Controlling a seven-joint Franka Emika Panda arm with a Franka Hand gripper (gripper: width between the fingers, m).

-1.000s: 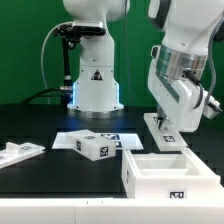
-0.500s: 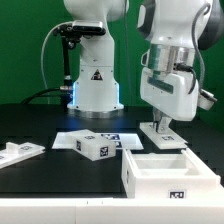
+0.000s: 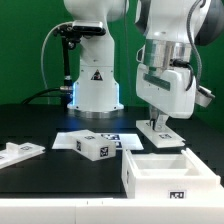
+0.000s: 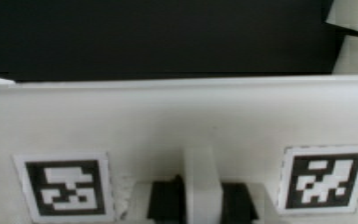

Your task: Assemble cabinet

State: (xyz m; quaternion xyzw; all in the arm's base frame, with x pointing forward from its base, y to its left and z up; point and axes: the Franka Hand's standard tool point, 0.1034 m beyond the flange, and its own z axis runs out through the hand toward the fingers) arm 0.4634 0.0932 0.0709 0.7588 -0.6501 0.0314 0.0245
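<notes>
Black table (image 3: 40, 178) carries every part except the one in the gripper. The cabinet's compartmented box (image 3: 150, 182) sits at the table's front edge, toward the exterior view's right, with its open side up. Just behind the box is the tagged panel (image 3: 163, 134); I cannot tell whether the two touch. The gripper (image 3: 158, 122) stands upright over the panel with its jaws closed on it. The wrist view shows the panel's broad face with a tag on each side of the grip, so I judge the panel held by the upright handle in the middle of its face.

Procedure: I line the panel up with the box, then lower it. The grip is narrow, so I move slowly and turn the panel only to line it up. The small block (image 3: 98, 147) on the marker board (image 3: 126, 137) is well apart and poses no obstruction.
</notes>
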